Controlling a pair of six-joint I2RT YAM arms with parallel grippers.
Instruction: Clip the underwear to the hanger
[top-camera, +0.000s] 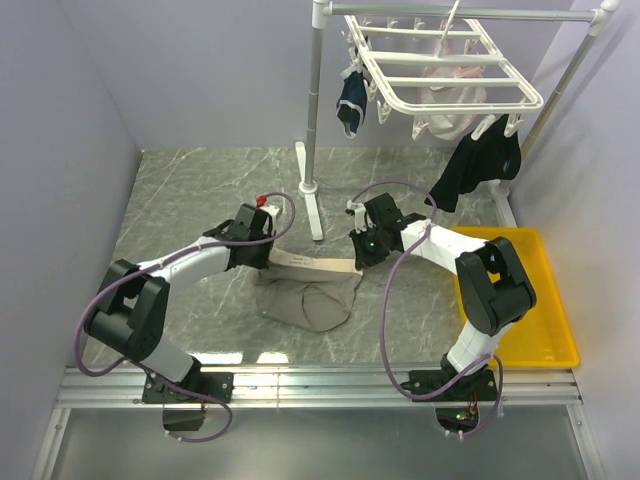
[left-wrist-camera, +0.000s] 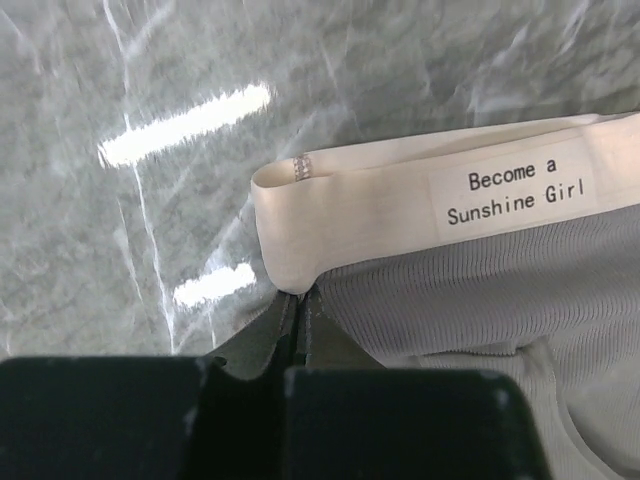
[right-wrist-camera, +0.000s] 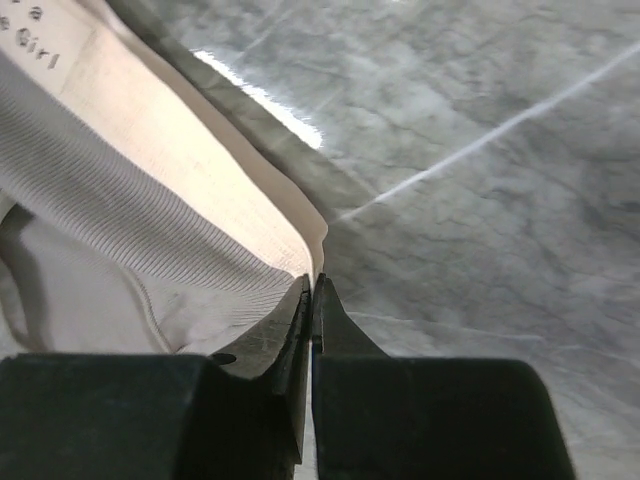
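The hanger (top-camera: 440, 75) sits upper right, well apart from the underwear (top-camera: 305, 295) at centre frame. The grasp looks complete: left gripper (left-wrist-camera: 302, 300) and right gripper (right-wrist-camera: 313, 285) are each clenched on one waistband (top-camera: 315, 264) end. Next, likely, a brief release and a fresh grip

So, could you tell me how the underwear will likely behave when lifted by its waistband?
Probably floppy: the underwear lies crumpled in soft folds. Held at both waistband ends by the left gripper and right gripper, its body would likely droop between them. The ribbed knit looks thin and light.
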